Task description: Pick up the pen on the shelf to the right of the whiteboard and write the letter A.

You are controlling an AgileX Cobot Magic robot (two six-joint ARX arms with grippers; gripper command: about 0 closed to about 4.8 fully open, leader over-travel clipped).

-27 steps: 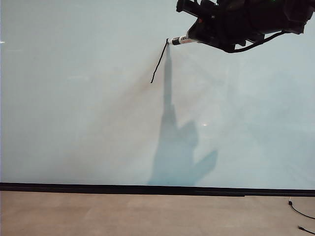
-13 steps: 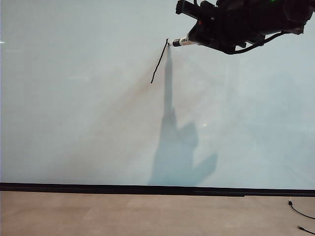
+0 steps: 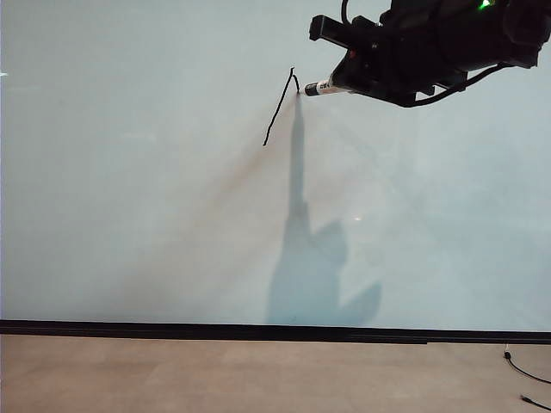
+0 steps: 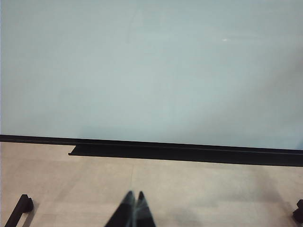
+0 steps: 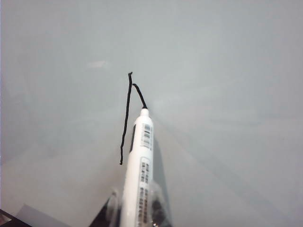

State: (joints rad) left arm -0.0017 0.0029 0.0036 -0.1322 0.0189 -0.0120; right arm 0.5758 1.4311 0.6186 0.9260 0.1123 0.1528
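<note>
1. Glossy pale grey-white whiteboard (image 3: 155,198) fills the scene, a black strip along its lower edge above a tan floor (image 3: 215,379).
2. My right gripper (image 3: 344,79), a bulky black unit high on the board's right side, pinches the slim white-barrelled pen (image 5: 139,165) with black printed lettering between its fingers; in the right wrist view the barrel runs out from the grip to the board.
3. The fine black tip touches the board just below and to the right of the apex of the unfinished letter A (image 3: 280,105): one long slanting stroke is down, and a short hook marks the start of the second leg.
4. My left gripper (image 4: 132,210) hangs low over the floor in front of the board, well apart from the writing, its fingers pressed together and holding nothing.
5. Risk, as I judge it: the second leg could wobble or break if the tip lifts off the slick surface, and pressing too hard could make the barrel slip in my grip.
6. The crossbar is not yet drawn; misjudging its height would leave the letter illegible.
</note>
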